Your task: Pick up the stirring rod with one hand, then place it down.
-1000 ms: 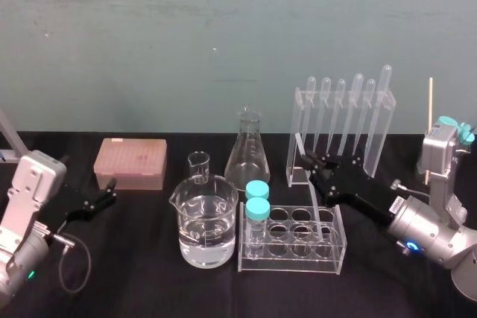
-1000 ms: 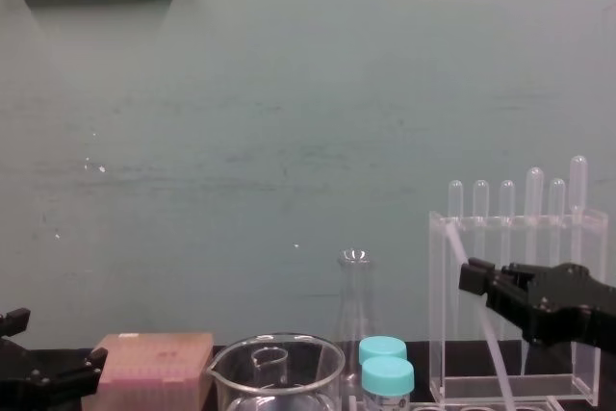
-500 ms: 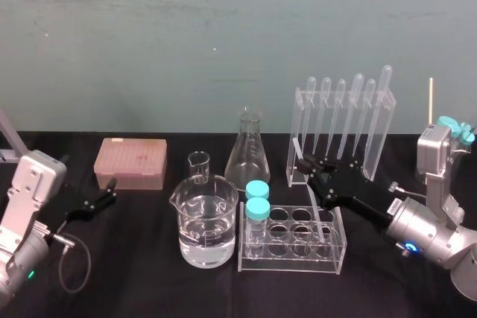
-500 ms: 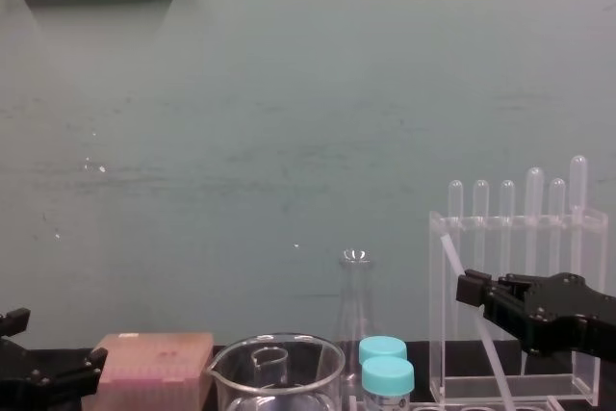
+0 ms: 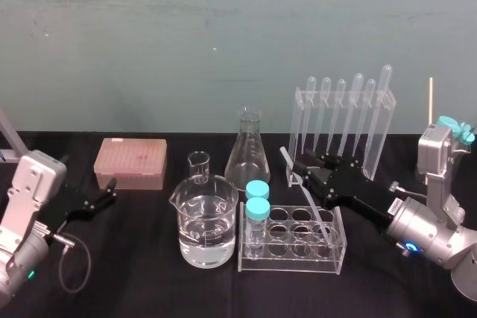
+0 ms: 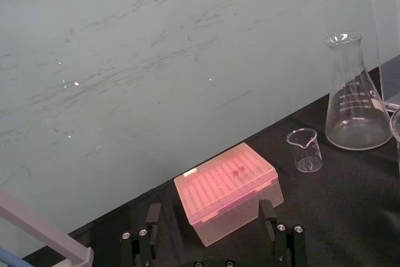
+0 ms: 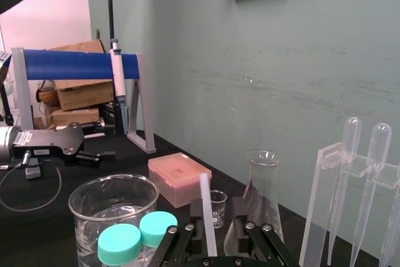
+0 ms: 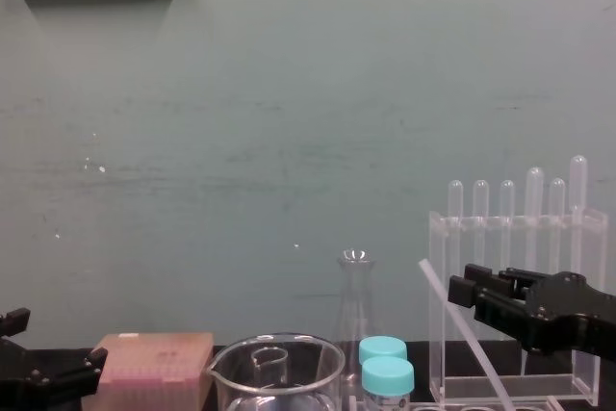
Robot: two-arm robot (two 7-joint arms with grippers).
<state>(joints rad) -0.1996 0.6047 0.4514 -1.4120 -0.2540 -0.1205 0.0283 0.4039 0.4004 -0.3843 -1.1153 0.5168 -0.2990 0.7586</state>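
The stirring rod is a thin translucent-white stick. It leans tilted, with its lower end down in the clear tube rack and its top pointing left. In the chest view the stirring rod slants in front of the pipette stand. My right gripper reaches in from the right around the rod's upper part. In the right wrist view the stirring rod stands between the parted fingers of my right gripper, which is open. My left gripper rests open on the table at the far left.
A large beaker of water stands left of the tube rack, which holds two blue-capped tubes. Behind are a small beaker, a conical flask, a pink tip box and a clear stand of pipettes.
The right gripper's fingers have parted from the rod. The rod's top has tipped lower and to the left. The left arm has not moved.
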